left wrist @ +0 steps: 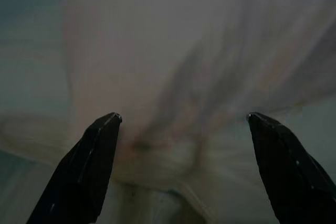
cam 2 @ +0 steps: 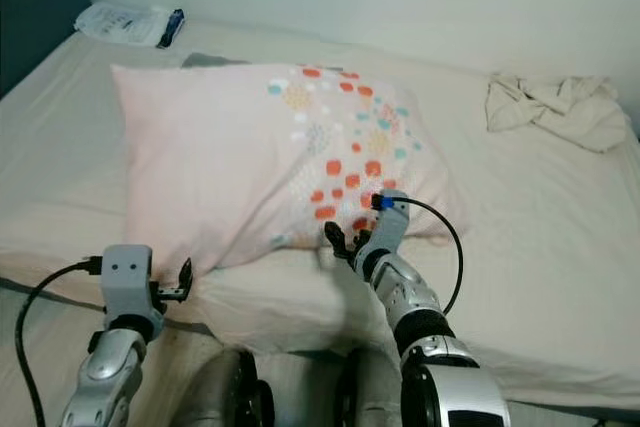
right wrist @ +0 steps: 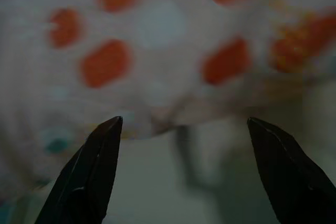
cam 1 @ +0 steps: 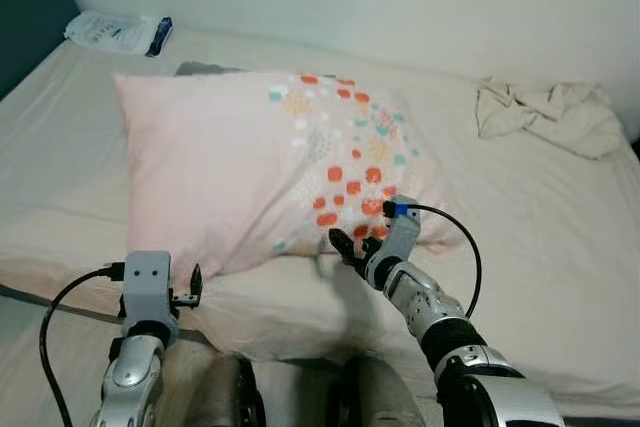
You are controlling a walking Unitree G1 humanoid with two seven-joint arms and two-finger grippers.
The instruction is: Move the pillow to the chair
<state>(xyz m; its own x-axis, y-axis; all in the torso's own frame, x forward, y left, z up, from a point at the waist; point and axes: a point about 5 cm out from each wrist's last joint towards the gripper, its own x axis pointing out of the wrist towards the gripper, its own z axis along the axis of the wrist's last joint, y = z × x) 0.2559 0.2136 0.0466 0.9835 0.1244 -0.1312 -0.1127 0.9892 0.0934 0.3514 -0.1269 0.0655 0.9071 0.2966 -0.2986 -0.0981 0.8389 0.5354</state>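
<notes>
Grippers before crosswise pillow

A pale pink fabric pillow fills the centre of the left eye view; its right half carries a scatter of orange-red, teal, white and peach blotches. It lies on a cream bedsheet. At upper right sits a crumpled beige cloth, at upper left a white plastic packet with a dark blue end. The wall behind is off-white; a dark teal strip runs along the far upper left.
</notes>
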